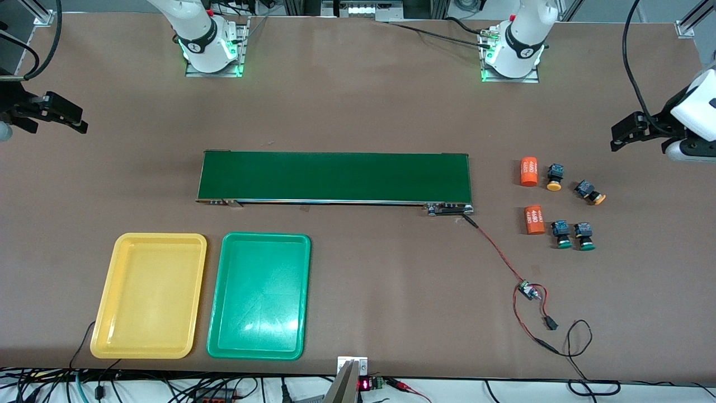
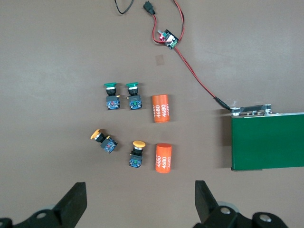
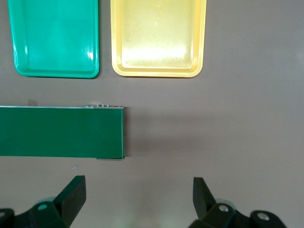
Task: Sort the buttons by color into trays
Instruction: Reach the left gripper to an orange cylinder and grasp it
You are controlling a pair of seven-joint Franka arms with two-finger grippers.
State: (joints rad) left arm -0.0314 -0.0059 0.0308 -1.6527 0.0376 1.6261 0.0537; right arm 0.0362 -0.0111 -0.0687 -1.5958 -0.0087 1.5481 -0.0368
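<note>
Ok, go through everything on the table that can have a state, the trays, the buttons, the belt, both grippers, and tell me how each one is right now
Shallow yellow plastic tray: empty.
Shallow green plastic tray: empty.
Two green-capped push buttons: unsorted, lying on the table.
Two orange-yellow-capped push buttons: unsorted, lying on the table.
Two orange cylinders with white print: lying on their sides.
Long dark-green conveyor belt: nothing on it.
Left gripper: open, holding nothing, over the buttons' end of the table.
Right gripper: open, holding nothing, waiting.
</note>
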